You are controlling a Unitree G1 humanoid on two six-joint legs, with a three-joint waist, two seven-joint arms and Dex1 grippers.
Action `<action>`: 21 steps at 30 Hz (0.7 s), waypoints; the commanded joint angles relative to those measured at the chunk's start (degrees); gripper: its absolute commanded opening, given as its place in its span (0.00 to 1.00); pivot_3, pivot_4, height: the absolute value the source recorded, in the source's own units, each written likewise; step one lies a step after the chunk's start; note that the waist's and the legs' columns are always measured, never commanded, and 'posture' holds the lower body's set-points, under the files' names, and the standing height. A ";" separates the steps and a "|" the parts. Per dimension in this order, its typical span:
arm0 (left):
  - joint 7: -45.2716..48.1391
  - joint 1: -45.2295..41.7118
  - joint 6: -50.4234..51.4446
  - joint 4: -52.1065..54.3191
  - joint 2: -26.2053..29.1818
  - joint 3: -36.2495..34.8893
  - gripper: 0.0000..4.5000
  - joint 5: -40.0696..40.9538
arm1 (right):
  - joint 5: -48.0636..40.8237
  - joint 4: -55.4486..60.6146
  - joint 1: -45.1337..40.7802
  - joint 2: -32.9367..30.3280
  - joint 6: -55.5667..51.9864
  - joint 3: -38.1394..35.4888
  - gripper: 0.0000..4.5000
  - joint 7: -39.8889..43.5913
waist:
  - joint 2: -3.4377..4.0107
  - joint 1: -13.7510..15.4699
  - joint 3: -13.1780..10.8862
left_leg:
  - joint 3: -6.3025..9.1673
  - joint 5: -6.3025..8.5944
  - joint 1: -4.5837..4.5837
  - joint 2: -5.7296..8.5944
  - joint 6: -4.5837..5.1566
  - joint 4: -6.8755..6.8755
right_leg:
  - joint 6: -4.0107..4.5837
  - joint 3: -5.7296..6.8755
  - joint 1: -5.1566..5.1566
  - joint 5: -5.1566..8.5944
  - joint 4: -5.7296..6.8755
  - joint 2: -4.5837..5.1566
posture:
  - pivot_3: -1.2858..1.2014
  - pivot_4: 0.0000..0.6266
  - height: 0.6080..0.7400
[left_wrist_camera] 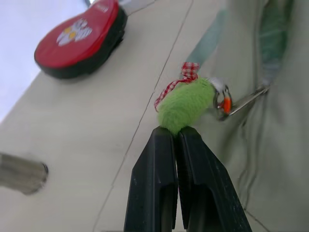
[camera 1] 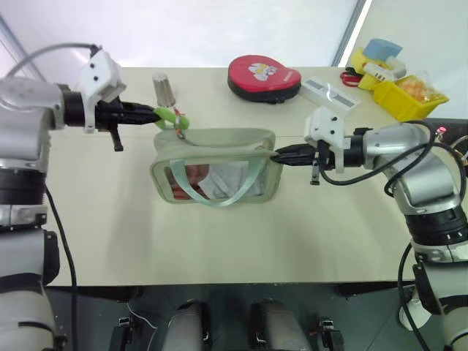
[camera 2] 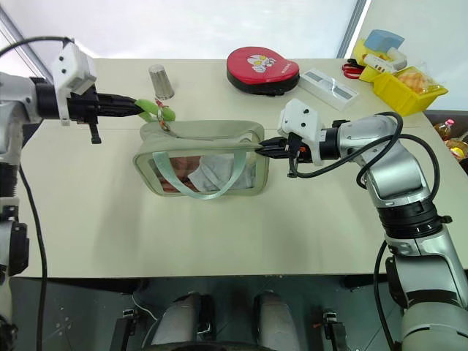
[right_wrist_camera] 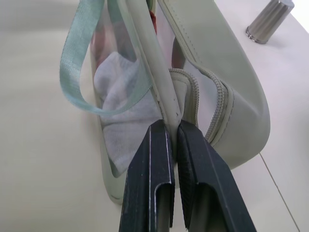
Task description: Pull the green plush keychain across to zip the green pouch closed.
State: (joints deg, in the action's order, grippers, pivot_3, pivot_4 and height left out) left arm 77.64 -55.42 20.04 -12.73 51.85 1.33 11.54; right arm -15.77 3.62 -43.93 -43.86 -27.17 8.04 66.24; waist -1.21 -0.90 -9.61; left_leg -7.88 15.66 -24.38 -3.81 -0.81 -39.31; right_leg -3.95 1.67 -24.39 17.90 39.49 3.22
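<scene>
At pouch's left end, left gripper (left_wrist_camera: 176, 133) pinched soft green plush keychain (left_wrist_camera: 186, 104); right gripper (right_wrist_camera: 174, 126) clamped limp green pouch (camera 1: 219, 172) edge.

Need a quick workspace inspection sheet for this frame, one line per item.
Surface: beige table, bare in front of the pouch.
Job's things: green pouch mid-table, zipper open along the top; green plush keychain at its left end.
Clutter: red round case, metal cup, white flat box, yellow bins at the far right.
Grippers: left gripper shut on the keychain; right gripper shut on the pouch's right end.
Cables: black cables looping along the right arm.
Surroundings: pale wall behind the table.
</scene>
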 commanded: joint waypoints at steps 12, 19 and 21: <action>-1.56 1.66 4.58 13.23 1.59 -0.43 0.01 2.59 | 0.31 -0.46 -1.10 0.28 1.71 -0.57 0.00 0.03 | 0.00 0.09 0.00 | 0.01 0.00 0.01 0.01 0.00 0.00 | 0.00 0.00 0.02 0.00 -0.01 -0.02 | 0.52 0.24 1.00; -2.19 5.73 6.90 18.77 1.36 0.62 0.01 3.84 | 0.18 0.08 -0.72 0.62 1.38 -0.71 0.00 -0.29 | 0.00 0.05 0.00 | 0.02 0.00 0.01 0.00 0.00 0.00 | 0.00 -0.01 0.02 0.00 0.00 -0.03 | 0.52 0.24 1.00; -2.19 6.57 6.62 18.87 1.48 0.72 0.07 3.68 | 0.20 0.13 -0.70 0.59 1.29 -0.72 0.00 -0.36 | 0.00 0.06 0.00 | 0.02 0.00 0.01 0.01 0.00 0.00 | 0.00 -0.01 0.02 0.00 -0.01 -0.03 | 0.52 0.24 1.00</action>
State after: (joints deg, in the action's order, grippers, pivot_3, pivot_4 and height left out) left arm 75.70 -48.94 27.03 4.77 52.43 2.20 14.86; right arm -15.33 2.61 -43.93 -43.46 -25.97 8.15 66.14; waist -1.20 -0.84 -9.60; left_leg -7.86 15.66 -24.37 -3.80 -0.81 -39.31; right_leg -3.95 1.66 -24.38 17.90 39.48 3.20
